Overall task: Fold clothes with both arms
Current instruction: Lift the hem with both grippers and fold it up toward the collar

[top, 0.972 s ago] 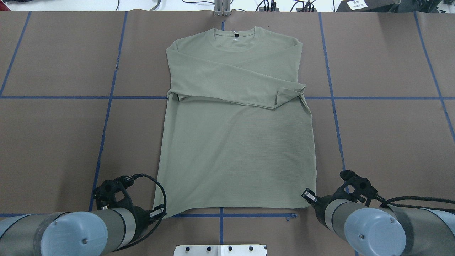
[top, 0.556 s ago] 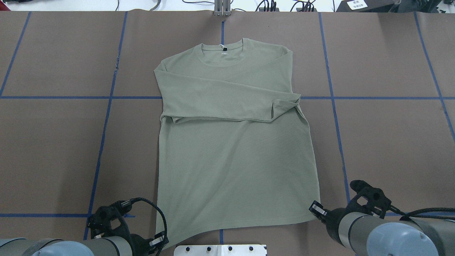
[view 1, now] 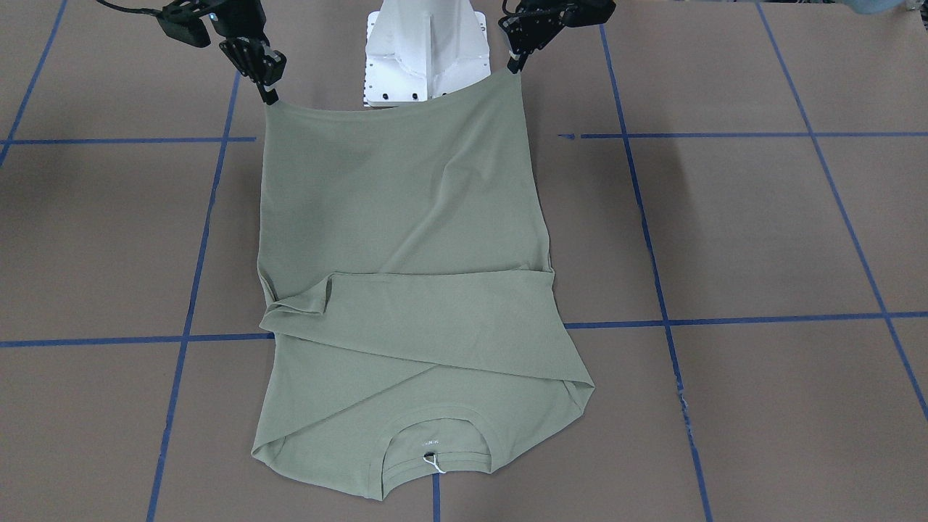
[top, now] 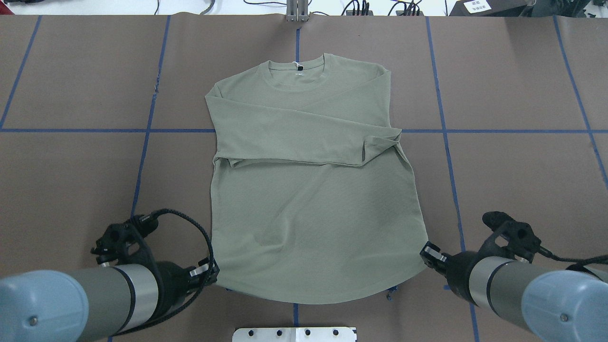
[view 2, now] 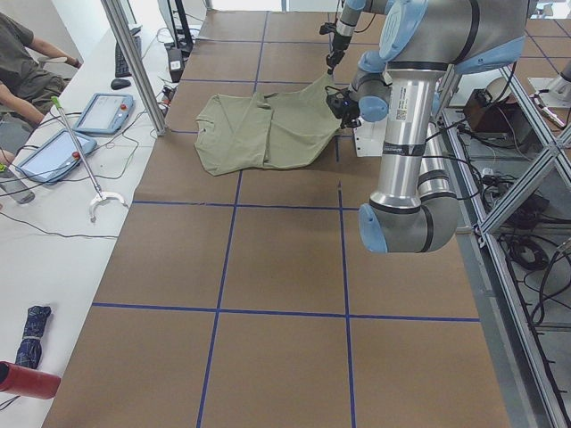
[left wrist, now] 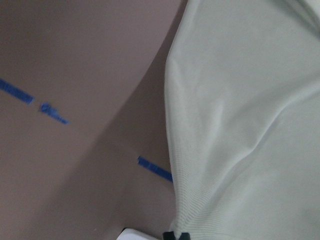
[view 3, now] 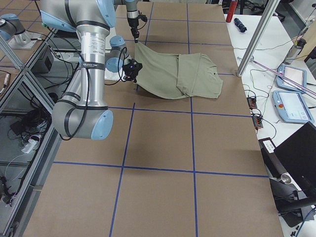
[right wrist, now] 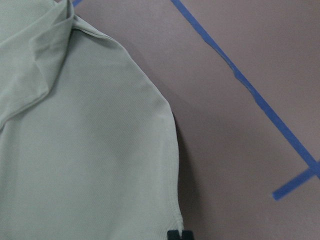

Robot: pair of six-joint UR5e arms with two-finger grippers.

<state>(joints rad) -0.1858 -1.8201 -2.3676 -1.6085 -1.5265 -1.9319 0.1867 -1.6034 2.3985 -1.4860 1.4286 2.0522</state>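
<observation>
The sage-green shirt lies face up on the brown table, collar at the far side and both sleeves folded across the chest. My left gripper is shut on the near left hem corner. My right gripper is shut on the near right hem corner. Both corners are raised off the table, and the hem sags in a curve between them. In the front-facing view the left gripper and right gripper hold the shirt taut by the pedestal. The wrist views show cloth pinched at the fingertips.
The white pedestal base stands at the near table edge, just behind the raised hem. Blue tape lines grid the brown table cover. A side bench with tablets, a metal post and a seated operator lies past the collar end.
Both grippers pulled the shirt toward the robot by its hem corners, then rose. The hem has left the table and now hangs in a curve; the collar end slid nearer and slightly left.
</observation>
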